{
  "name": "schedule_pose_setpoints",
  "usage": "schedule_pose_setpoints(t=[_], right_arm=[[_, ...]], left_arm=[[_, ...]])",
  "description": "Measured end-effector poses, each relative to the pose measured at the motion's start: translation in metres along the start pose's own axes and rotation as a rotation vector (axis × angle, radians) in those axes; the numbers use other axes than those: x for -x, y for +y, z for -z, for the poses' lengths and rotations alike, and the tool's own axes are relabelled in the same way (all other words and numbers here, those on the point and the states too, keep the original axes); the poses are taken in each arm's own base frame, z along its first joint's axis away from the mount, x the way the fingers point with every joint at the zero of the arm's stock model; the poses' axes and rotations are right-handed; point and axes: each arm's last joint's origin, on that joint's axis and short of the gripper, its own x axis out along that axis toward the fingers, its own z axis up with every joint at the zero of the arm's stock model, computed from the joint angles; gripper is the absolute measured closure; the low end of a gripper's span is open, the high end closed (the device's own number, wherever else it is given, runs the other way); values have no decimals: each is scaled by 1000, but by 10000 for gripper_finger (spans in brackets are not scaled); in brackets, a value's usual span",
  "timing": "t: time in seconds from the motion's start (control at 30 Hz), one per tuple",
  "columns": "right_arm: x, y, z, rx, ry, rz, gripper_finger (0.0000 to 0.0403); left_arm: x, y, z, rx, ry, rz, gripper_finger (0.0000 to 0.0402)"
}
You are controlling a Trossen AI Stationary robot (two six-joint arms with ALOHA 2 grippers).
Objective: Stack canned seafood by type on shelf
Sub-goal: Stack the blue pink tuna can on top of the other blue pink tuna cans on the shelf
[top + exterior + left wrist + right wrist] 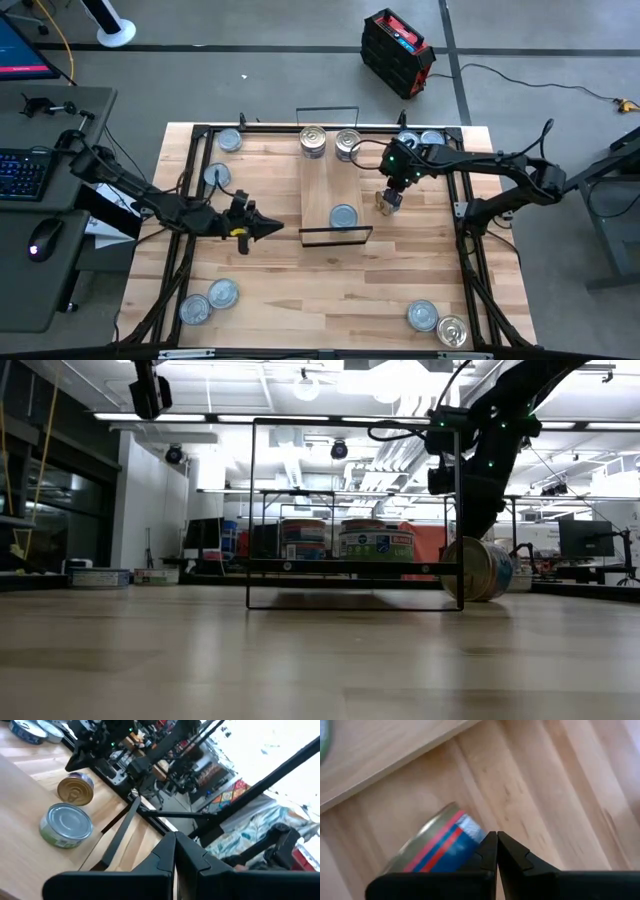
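The shelf (pixel 335 180) is a light-wood plank with black wire end frames, lying mid-table. Two stacks of tins (pixel 313 141) (pixel 347 141) stand at its far end, and one pale-topped tin (pixel 343 215) at its near end. Just right of the shelf, a blue-and-red-striped tin (pixel 440 851) stands on its rim on the table (pixel 478 568). My right gripper (pixel 496 845) is shut, directly above this tin (pixel 386 201). My left gripper (pixel 268 229) is shut and hovers left of the shelf, touching nothing. My right gripper comes down from above with its shut fingertips (pixel 490 851) right beside the side wall (pixel 462 832) of the tin that stands on its rim. The fingers hide the spot where they would meet. I cannot tell whether they touch the tin.
Loose tins lie at the far left (pixel 229 140) (pixel 216 175), near left (pixel 222 293) (pixel 195 308), near right (pixel 422 315) (pixel 452 330) and far right (pixel 432 138). A black frame (pixel 190 200) borders the tabletop. Bare wood lies near the shelf's near end.
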Motion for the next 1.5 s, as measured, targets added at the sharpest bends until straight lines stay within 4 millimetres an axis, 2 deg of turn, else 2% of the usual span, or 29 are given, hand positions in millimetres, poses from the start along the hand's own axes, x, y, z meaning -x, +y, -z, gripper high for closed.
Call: schedule_pose_setpoints(t=[0.3, 0.57, 0.87, 1.17, 1.33, 1.5], right_arm=[[-1, 17, 1, 109, 14, -54, 403], [0, 47, 8, 176, 56, -96, 403], [2, 93, 20, 219, 78, -158, 403], [8, 135, 38, 189, 92, -216, 403], [23, 149, 35, 172, 37, -170, 403], [45, 147, 37, 144, 29, -96, 403]], left_arm=[[-18, -8, 39, 94, -24, -2, 401], [-22, -20, 61, 138, -31, 9, 401], [-21, -51, 61, 99, 8, 55, 401], [-23, -71, 59, -6, 199, -15, 401], [-31, -72, 49, -113, 215, 3, 401], [-47, -59, 35, -162, 267, 38, 401]])
